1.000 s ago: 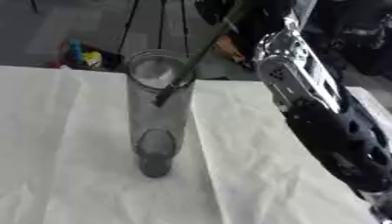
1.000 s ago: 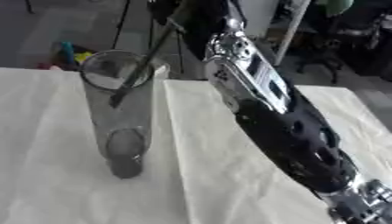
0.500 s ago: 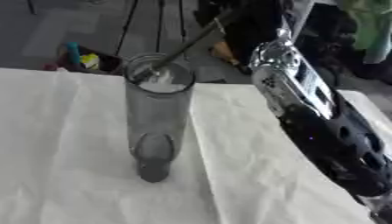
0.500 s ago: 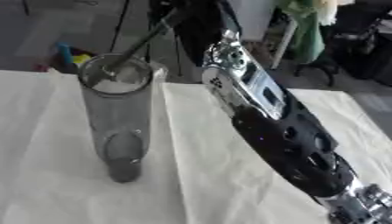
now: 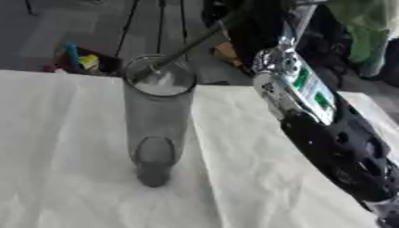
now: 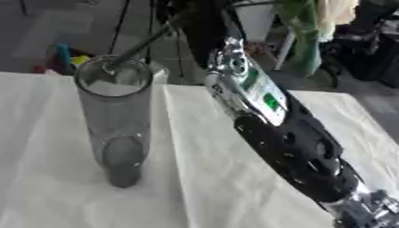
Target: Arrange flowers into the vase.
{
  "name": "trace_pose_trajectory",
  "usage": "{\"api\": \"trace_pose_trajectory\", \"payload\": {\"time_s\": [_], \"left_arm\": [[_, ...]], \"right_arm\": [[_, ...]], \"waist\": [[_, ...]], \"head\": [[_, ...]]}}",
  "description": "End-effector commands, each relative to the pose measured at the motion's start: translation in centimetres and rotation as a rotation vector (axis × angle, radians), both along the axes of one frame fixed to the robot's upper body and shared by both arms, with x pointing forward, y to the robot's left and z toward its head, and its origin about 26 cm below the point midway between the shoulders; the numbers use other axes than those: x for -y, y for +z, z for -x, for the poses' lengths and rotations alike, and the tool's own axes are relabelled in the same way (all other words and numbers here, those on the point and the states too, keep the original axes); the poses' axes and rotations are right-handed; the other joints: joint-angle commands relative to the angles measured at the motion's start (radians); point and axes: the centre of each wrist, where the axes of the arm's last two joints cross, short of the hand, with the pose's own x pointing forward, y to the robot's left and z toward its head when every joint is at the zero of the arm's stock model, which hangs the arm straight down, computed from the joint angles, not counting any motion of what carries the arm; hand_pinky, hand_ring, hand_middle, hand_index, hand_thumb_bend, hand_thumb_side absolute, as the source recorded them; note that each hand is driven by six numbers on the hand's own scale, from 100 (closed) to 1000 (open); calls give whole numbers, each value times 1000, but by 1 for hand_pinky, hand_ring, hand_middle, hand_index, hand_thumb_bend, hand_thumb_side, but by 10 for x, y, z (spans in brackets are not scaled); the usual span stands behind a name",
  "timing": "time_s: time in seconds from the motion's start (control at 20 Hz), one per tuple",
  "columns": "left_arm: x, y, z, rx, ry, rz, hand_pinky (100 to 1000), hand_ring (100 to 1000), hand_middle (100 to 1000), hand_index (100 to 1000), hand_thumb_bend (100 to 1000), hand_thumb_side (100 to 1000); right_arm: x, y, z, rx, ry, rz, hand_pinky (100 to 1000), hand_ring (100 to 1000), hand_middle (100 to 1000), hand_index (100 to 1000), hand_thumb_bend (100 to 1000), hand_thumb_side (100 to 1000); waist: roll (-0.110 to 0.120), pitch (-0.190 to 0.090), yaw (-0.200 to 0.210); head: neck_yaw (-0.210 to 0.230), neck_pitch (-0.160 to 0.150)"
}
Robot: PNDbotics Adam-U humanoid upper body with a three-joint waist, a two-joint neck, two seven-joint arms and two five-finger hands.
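A tall clear grey glass vase (image 5: pixel 160 129) stands upright on the white cloth-covered table (image 5: pixel 54 151). A thin dark flower stem (image 5: pixel 191 46) slants down from the upper right, and its lower end sits at the vase's mouth. My right arm (image 6: pixel 288 138) reaches from the lower right corner up past the vase. Its dark right hand (image 6: pixel 196 20) is at the top edge above the vase, shut on the stem's upper part. The flower's head shows at the top right. My left hand shows in neither view.
The table's far edge runs just behind the vase. Beyond it on the floor are colourful objects (image 5: pixel 78 60) and thin dark stand legs (image 5: pixel 128 26). The flower's green leaves hang at the upper right. White cloth stretches left of the vase.
The stem now leans flatter, with its lower end still at the vase mouth. My right arm has swung slightly, and the camera has shifted a little.
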Motion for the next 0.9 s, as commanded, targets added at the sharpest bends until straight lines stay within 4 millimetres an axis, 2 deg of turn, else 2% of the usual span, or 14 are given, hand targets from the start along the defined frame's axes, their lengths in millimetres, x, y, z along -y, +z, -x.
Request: {"api": "trace_pose_trajectory", "payload": {"time_s": [0.05, 0.35, 0.5, 0.75, 0.9], "left_arm": [[1, 6, 3, 26, -7, -7, 557, 564, 797, 903, 100, 1000], [1, 6, 3, 25, -7, -8, 557, 564, 798, 904, 100, 1000], [1, 6, 3, 23, -6, -8, 557, 564, 798, 904, 100, 1000], [1, 6, 3, 24, -5, -9, 557, 564, 798, 904, 100, 1000], [1, 6, 3, 22, -5, -9, 557, 564, 799, 904, 100, 1000]], "right_arm": [[4, 9, 5, -1, -49, 71, 133, 335, 100, 221, 386, 738], [3, 9, 8, -60, -95, 167, 141, 358, 100, 234, 379, 752], [2, 9, 11, -88, -116, 227, 138, 364, 100, 232, 416, 757], [1, 12, 17, -120, -159, 319, 166, 405, 102, 237, 385, 804], [0, 13, 21, -119, -181, 358, 212, 457, 147, 265, 360, 852]], "waist": [[-13, -1, 0], [-14, 0, 0], [-15, 1, -2], [-17, 0, -3], [-17, -1, -4]], "head": [[-1, -18], [0, -19], [2, -18], [5, -21], [5, -21]]}}
